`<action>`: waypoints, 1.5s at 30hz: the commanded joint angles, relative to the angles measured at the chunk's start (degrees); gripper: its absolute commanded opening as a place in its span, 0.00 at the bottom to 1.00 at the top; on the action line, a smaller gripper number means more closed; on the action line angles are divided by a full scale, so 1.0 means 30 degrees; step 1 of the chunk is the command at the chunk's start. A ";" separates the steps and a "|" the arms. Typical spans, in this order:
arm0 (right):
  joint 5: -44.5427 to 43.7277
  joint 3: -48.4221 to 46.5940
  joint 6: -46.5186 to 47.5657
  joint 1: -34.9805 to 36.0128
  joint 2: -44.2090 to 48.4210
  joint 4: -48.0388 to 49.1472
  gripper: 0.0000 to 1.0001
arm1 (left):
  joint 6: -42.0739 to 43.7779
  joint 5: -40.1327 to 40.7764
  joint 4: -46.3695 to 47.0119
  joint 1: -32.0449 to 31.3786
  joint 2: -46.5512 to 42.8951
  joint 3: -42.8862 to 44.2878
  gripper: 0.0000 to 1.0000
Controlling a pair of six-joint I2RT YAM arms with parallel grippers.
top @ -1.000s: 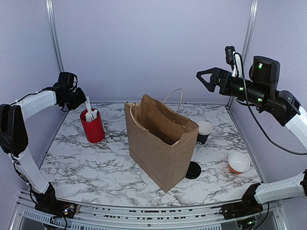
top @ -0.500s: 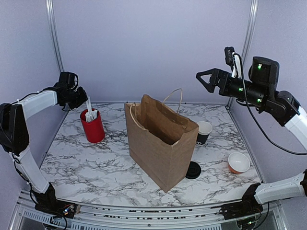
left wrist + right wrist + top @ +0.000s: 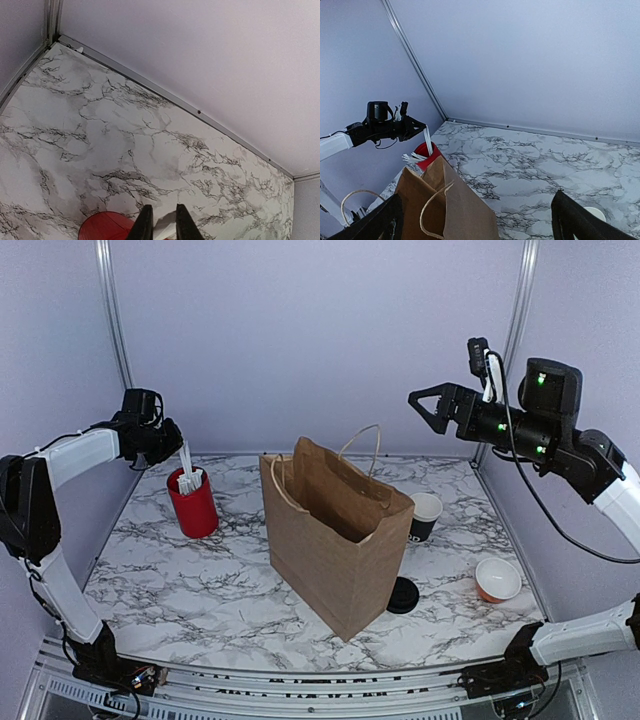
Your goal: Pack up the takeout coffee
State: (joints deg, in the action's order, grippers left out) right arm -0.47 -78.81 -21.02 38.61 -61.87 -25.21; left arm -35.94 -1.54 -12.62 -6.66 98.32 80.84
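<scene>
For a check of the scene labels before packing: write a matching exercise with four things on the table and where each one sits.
Things:
1. red holder
2. paper bag
3. flat black lid
4. orange bowl

Places:
A. near right part of the table
B. far left, with white sticks in it
C. lying flat at the bag's near right corner
D. standing open in the middle

Pairs: 1-B, 2-D, 3-C, 4-A
</scene>
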 commanded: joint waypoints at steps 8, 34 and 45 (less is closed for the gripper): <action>0.0304 0.0073 -0.0126 -0.0159 0.0100 0.0552 1.00 | 0.0352 0.0094 0.0580 -0.0052 -0.0374 -0.0252 0.08; 0.0420 -0.0128 0.0223 -0.0159 -0.0602 0.0677 1.00 | 0.2383 0.1599 -0.0569 -0.0439 -0.4495 -0.1090 0.00; 0.0362 -0.0414 0.0371 -0.0150 -0.0945 0.0610 1.00 | 0.3300 0.1742 -0.1578 -0.0973 -0.7306 -0.0846 0.00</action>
State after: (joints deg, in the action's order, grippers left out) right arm 0.16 -78.02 -20.73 38.61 -64.18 -24.86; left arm -27.79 3.03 -15.11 -9.15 79.66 77.84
